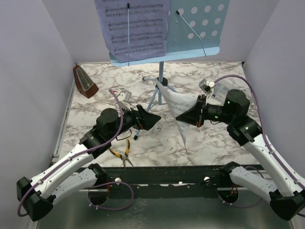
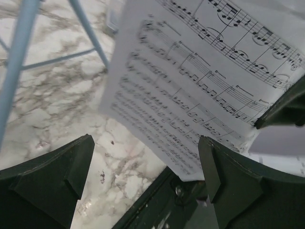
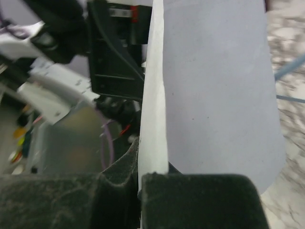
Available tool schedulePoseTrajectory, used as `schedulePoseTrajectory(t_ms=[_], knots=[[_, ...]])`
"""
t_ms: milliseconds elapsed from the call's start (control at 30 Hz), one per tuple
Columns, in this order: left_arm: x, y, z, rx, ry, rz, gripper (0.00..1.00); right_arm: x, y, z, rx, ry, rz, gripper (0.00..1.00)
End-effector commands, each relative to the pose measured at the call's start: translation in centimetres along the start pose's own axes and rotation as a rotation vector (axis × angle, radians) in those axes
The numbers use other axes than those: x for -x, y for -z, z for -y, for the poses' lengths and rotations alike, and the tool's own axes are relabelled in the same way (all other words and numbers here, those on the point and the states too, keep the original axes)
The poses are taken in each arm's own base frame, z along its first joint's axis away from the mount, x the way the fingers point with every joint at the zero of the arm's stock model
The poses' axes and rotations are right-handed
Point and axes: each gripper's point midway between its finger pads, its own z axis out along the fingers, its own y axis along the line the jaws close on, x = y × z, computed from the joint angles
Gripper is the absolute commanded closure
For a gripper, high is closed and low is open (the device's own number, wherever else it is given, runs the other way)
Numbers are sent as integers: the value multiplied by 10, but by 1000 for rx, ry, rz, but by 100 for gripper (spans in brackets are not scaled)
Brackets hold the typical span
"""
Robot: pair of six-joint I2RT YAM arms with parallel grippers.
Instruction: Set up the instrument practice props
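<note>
The right gripper pinches the three-o'clock edge of the pale printed sheet of music; the left gripper hovers wide-fingered at nine o'clock

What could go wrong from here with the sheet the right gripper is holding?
1. The right gripper pinches the sheet by one edge, and the left gripper is open; the limp paper may slip or crease.
2. The sheet hangs beside the stand's legs and could snag them, tipping the stand.
3. The wire arm over the desk's bare half may block the sheet.
</note>
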Motion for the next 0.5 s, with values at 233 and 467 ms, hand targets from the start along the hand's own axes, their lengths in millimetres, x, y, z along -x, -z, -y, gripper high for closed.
schedulePoseTrajectory(t_ms=[233, 467], knots=[[-15, 60, 99, -590, -234, -131, 1, 16, 64, -136, 657, 131, -181, 99], [22, 74, 103, -528, -285, 54, 1, 24, 81, -155, 700, 175, -171, 99]])
